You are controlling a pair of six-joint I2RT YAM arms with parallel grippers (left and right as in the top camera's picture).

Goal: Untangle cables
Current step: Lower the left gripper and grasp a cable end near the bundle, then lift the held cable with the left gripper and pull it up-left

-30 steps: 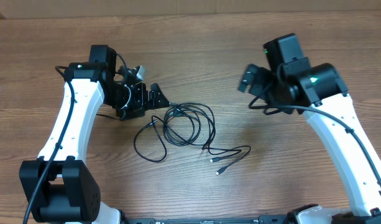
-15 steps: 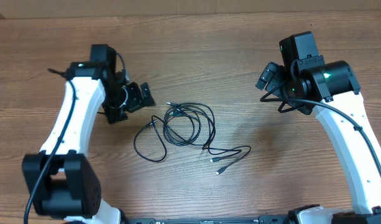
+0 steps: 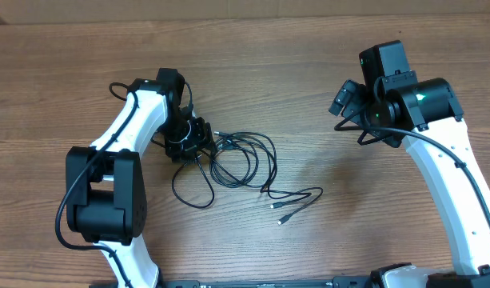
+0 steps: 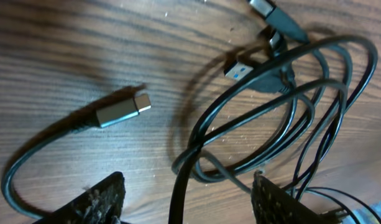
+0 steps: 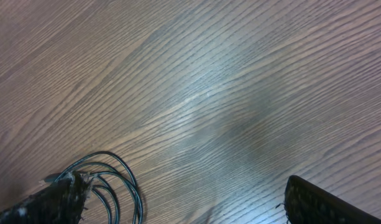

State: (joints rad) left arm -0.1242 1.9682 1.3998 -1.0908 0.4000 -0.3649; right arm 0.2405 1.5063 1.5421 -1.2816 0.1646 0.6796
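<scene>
Nearest the bases: loose plug ends (image 3: 281, 214) of the cables (image 3: 253, 164) on the wooden table (image 3: 252, 64), with a slack loop to their left. Beyond that, tangled in a coil at mid-table. At the coil's left edge, low over the wood: left gripper (image 4: 189, 198), fingers apart, one black strand between them, unpinched; silver plug (image 4: 122, 111) just ahead. Farthest, off right: right gripper (image 5: 184, 202), spread wide over bare wood, holding nothing.

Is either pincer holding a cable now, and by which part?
Nothing is held. The left pincer is open around one strand of the cables; the right pincer is open too.
</scene>
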